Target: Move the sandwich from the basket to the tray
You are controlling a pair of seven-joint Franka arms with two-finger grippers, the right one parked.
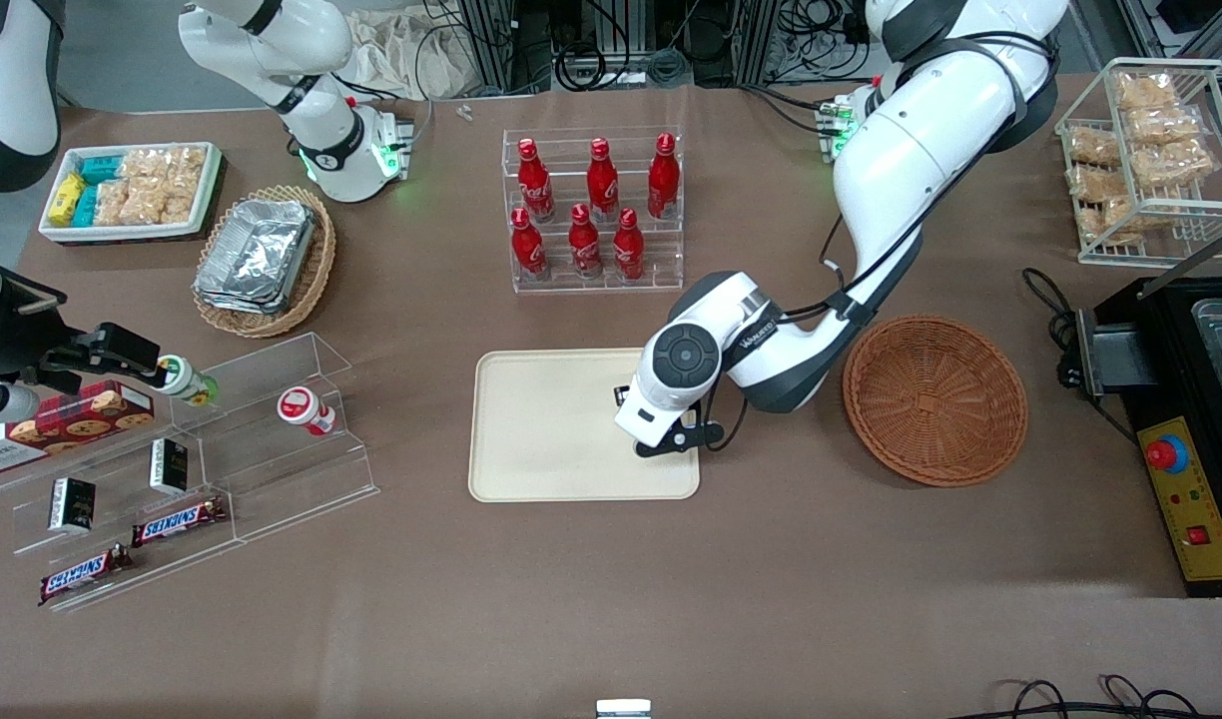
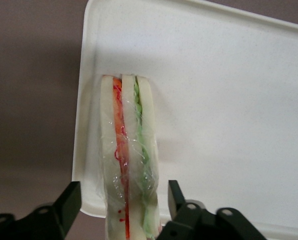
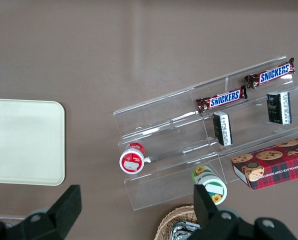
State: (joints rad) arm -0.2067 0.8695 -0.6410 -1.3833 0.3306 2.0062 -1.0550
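The sandwich (image 2: 126, 150), pale bread with orange-red and green filling under clear wrap, stands on edge on the cream tray (image 2: 228, 100) close to its rim. My left gripper (image 2: 124, 192) straddles the sandwich and is open, with a gap between each black finger (image 2: 71, 200) and the bread. In the front view the gripper (image 1: 661, 424) hangs over the tray (image 1: 551, 429) at the end beside the round reddish-brown basket (image 1: 935, 399), and the arm's hand hides the sandwich there. Nothing lies in the basket.
A clear rack of red bottles (image 1: 591, 210) stands farther from the front camera than the tray. Toward the parked arm's end are stepped acrylic shelves (image 1: 222, 449) with snacks and an oval basket of foil containers (image 1: 262, 260). A black control box (image 1: 1185, 439) stands at the working arm's end.
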